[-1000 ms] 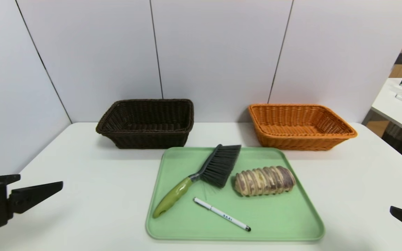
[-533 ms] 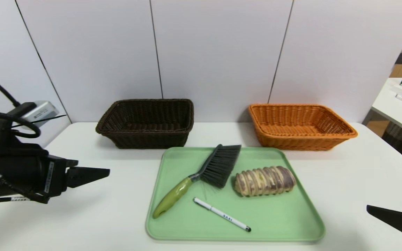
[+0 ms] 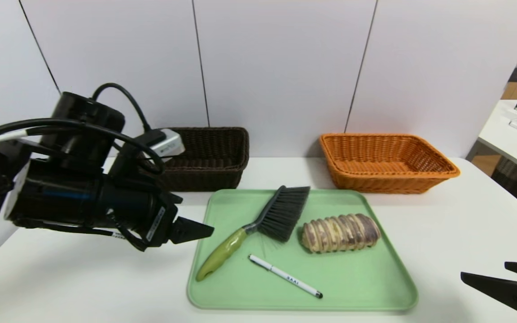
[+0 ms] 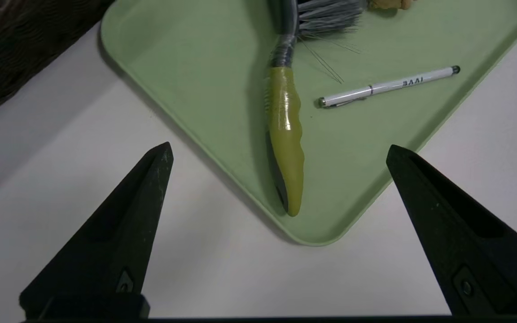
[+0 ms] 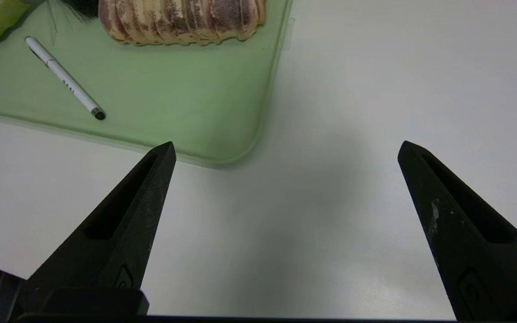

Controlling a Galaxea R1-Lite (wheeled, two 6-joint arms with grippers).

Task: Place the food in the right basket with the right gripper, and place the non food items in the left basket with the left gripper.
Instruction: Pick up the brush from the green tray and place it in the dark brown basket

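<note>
Left gripper (image 3: 195, 231) has swung in from the worktop (image 3: 83, 278) edge, jaws spread, lining up on the brush (image 3: 258, 226) handle; right gripper (image 3: 494, 282) waits, also spread.

I see a white table (image 3: 442, 233). On it, a green tray (image 3: 352, 287) lies at lower center, a dark brown basket (image 3: 213, 157) upper left, an orange basket (image 3: 386, 162) upper right.
</note>
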